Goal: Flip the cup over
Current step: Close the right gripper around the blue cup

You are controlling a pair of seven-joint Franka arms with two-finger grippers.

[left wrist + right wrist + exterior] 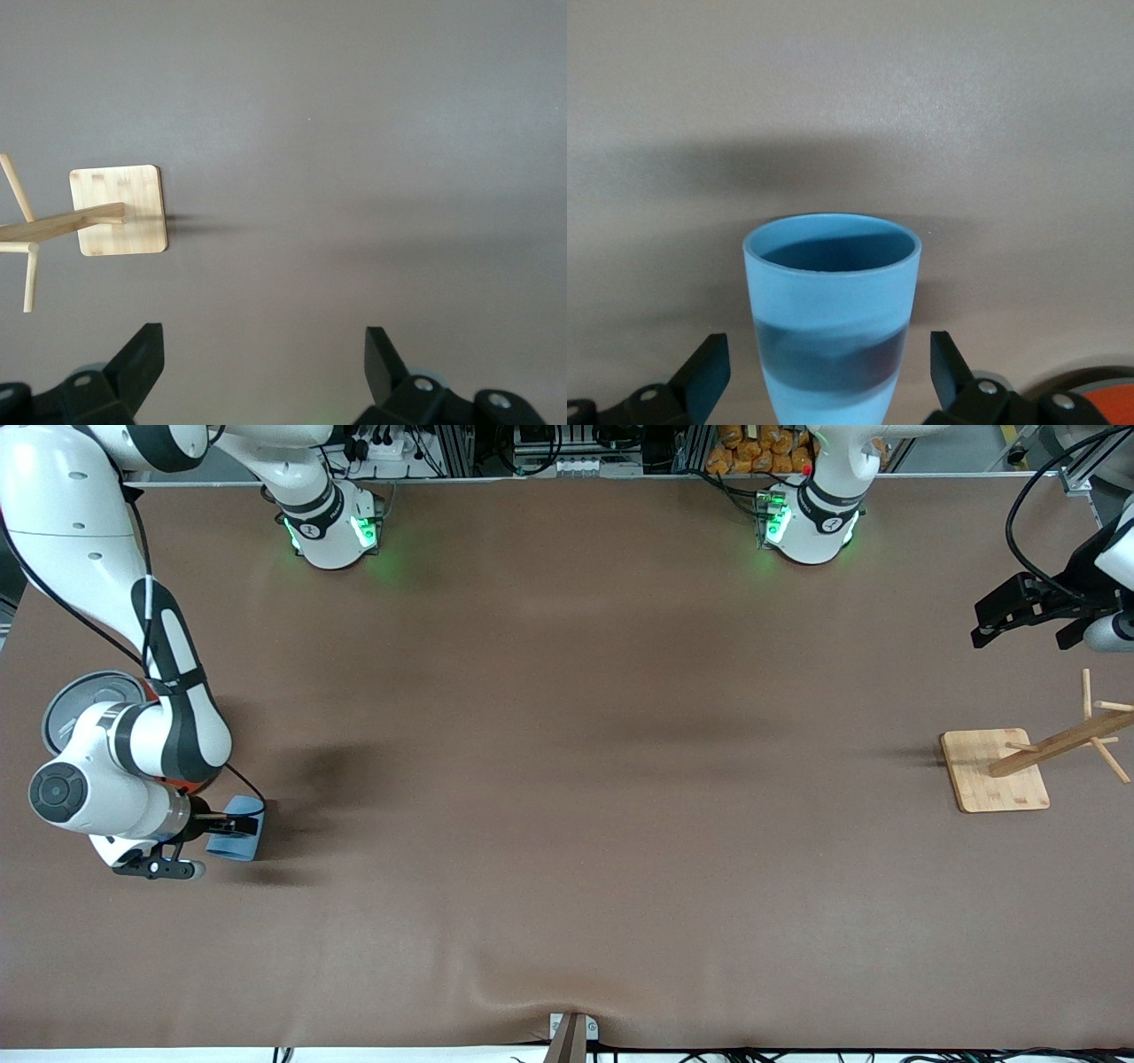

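Robotics laboratory: two white arm bases [330, 527] with green status lights were bolted along one edge of a brown cloth-covered table [567, 824]. Aluminium framing, a power strip [390, 447] and loose black cables [1032, 505] lined that edge. A camera mount [571, 1036] was clamped at the facing edge's middle.

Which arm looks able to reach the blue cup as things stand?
Probably the right arm: its end effector is open with a finger on each side of the cup. The left end effector waits over the table's other end.
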